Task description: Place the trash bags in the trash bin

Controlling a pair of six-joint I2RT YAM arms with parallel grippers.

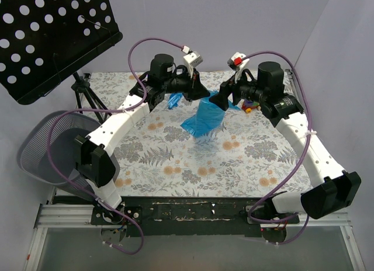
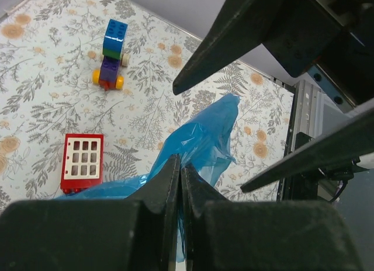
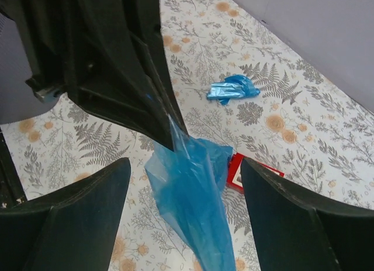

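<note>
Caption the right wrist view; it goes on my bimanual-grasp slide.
Left end effector, shut, dangles the blue trash bag, framed by the open right end effector, over the floral table.

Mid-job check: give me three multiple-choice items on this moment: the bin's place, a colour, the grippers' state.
1. Where is the trash bin? A) at the table's left side B) mid-table C) far right corner
2. What colour is the toy block beside the trash bag? A) green B) red C) yellow
3. How do the left gripper and right gripper stand? A) left shut on the bag, right open B) both open C) right shut on the bag, left open
Answers: A, the top view shows its mesh left of the floral top; B, the left wrist view shows red plastic; A, the left one pinches the film, the right one gapes.
</note>
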